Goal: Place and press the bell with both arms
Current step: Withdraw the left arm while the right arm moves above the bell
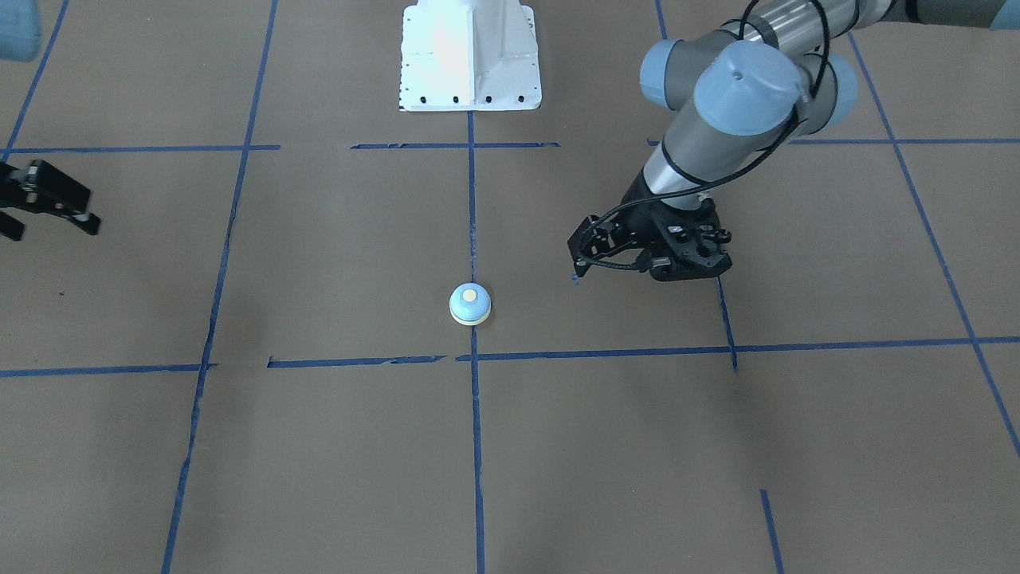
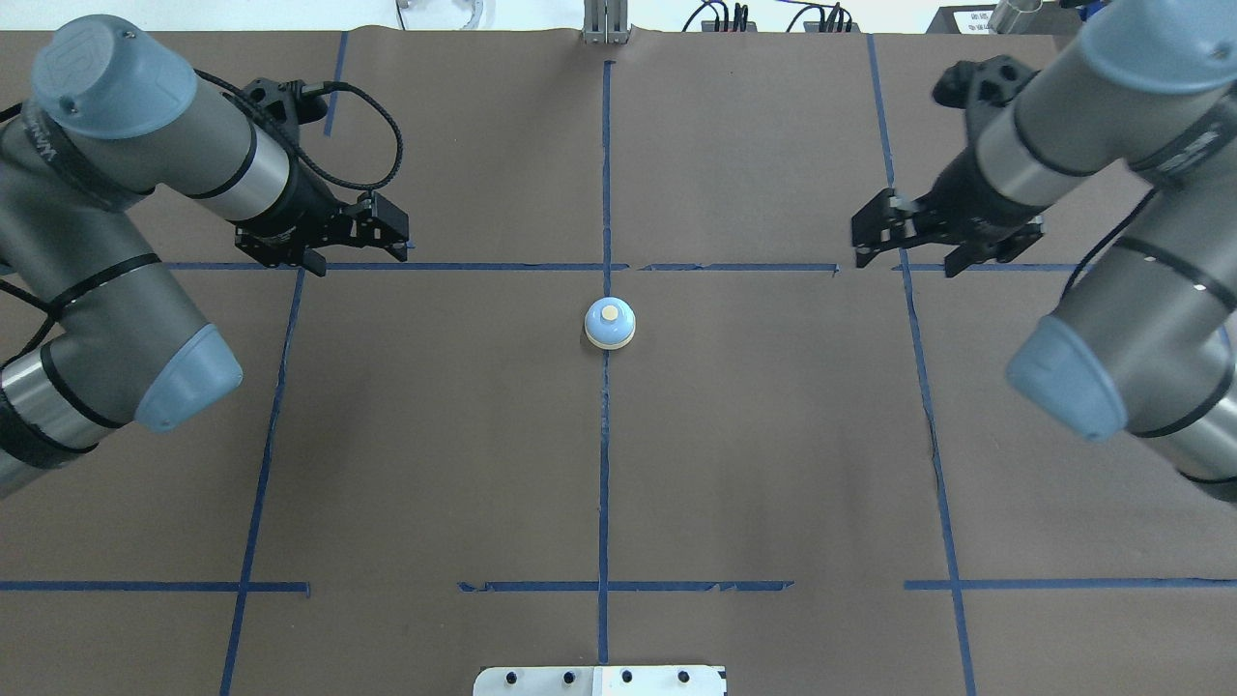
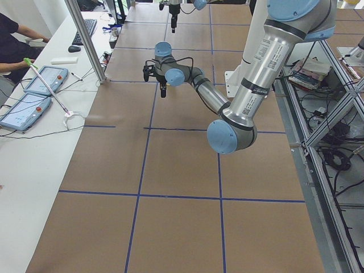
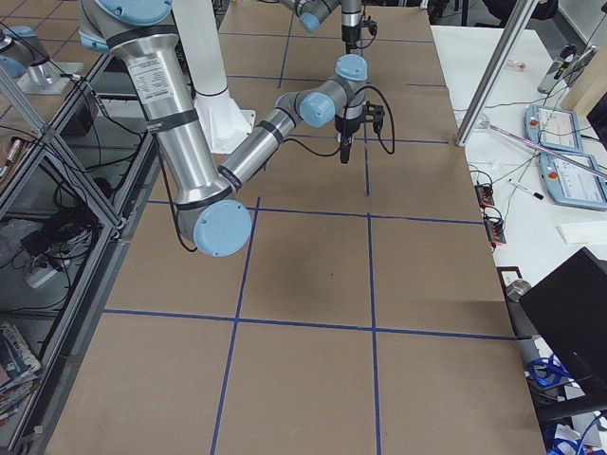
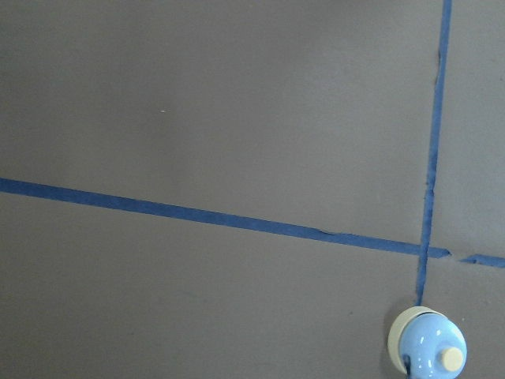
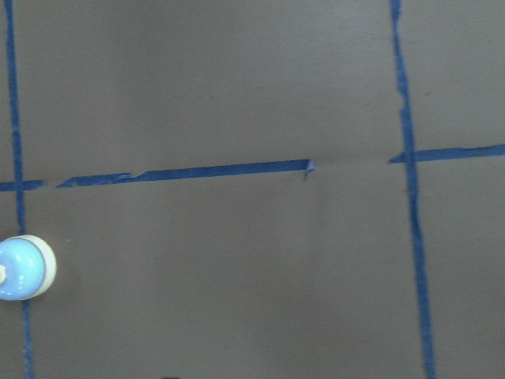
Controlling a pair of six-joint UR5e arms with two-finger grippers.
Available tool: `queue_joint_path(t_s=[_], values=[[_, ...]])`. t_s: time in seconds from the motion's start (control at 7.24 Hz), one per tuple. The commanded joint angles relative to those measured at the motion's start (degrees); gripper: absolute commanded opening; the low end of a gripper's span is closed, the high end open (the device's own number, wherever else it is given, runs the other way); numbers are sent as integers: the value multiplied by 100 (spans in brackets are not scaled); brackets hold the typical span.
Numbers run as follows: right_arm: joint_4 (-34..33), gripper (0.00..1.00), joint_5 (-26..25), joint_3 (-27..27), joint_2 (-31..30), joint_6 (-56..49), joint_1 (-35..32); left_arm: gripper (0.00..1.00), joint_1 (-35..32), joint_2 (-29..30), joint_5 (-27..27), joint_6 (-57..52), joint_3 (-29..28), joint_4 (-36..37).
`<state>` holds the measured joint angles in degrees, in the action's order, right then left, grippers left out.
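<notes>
The bell stands upright on the brown table, on the centre tape line, with its light blue dome and cream button up. It also shows in the overhead view, at the bottom of the left wrist view and at the left edge of the right wrist view. My left gripper hangs open and empty over the table, well off to the bell's side; it shows in the front view too. My right gripper is open and empty on the opposite side. Neither touches the bell.
Blue tape lines divide the table into squares. The white pedestal base stands at the robot's edge of the table. A side bench with tablets, a seated person and a metal pole lies beyond the far edge.
</notes>
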<state>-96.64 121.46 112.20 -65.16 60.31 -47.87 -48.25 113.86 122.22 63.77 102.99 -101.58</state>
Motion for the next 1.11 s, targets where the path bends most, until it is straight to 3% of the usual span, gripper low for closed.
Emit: queue_joint_path(t_s=[0.0,0.28,0.41,0.69,0.97], values=[[-4,74,-570,-931,1229,867,786,100,-202,-688,-49,-707,388,16],[22,23,-641,-1995,2057,1106,937,100,-273,-1162,-128,-1074,668,24],[440,3,-633,-2522,2243,1141,1016,100,-369,-1469,-128,-1321,879,24],[1416,0,-633,-3376,2515,1814,1157,100,-370,-1578,-312,-1341,942,24],[1437,0,-633,-3625,2632,1809,1175,100,-370,-1586,-330,-1341,943,24]])
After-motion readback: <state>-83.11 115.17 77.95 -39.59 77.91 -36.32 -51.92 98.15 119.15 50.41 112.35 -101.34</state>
